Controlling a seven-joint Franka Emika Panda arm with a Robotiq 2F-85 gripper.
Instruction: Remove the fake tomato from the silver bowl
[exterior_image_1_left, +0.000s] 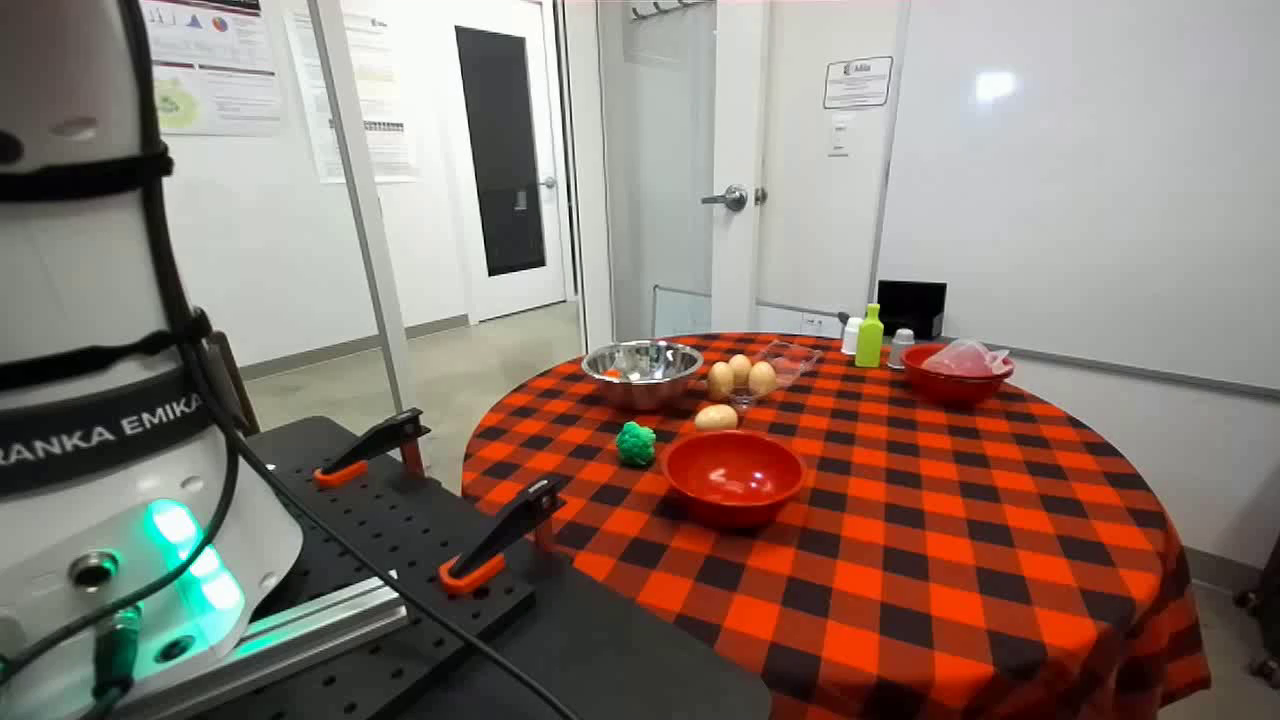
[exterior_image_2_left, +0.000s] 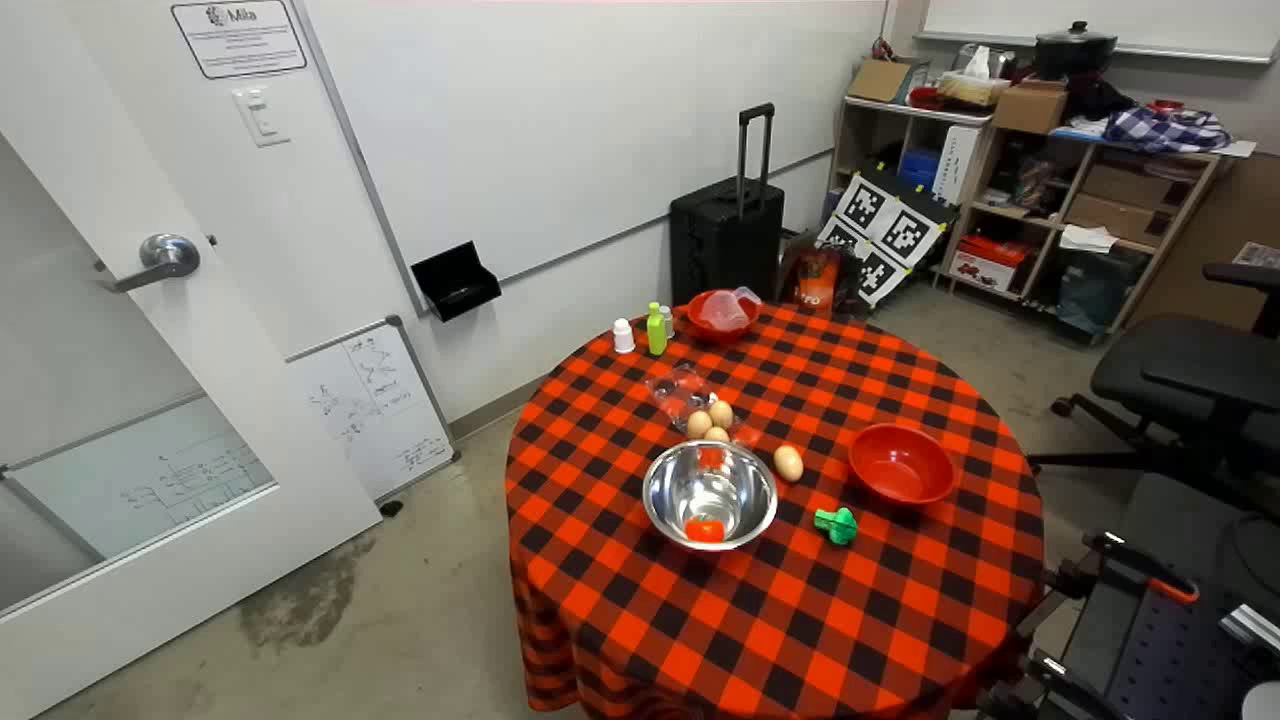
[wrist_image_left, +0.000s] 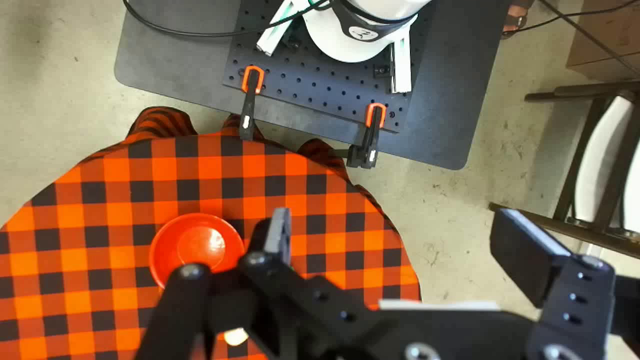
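Observation:
The fake tomato (exterior_image_2_left: 705, 530), red-orange, lies inside the silver bowl (exterior_image_2_left: 757, 498), against its near wall in an exterior view. Only a small part of the tomato (exterior_image_1_left: 612, 374) shows over the rim of the silver bowl (exterior_image_1_left: 650, 395) in an exterior view. A red patch on the bowl's far inner wall looks like a reflection. My gripper (wrist_image_left: 400, 225) is wide open in the wrist view, with nothing between its fingers. It is high above the table's edge. The tomato and silver bowl do not show in the wrist view. The gripper shows in neither exterior view.
A green broccoli toy (exterior_image_2_left: 836, 526), a beige egg (exterior_image_2_left: 788, 463) and a red bowl (exterior_image_2_left: 903, 464) are near the silver bowl. Several eggs (exterior_image_2_left: 718, 414) sit at a clear carton (exterior_image_2_left: 680, 390). A green bottle (exterior_image_2_left: 656, 330) and another red bowl (exterior_image_2_left: 722, 318) stand farther off. Clamps (wrist_image_left: 251, 100) edge the robot's stand.

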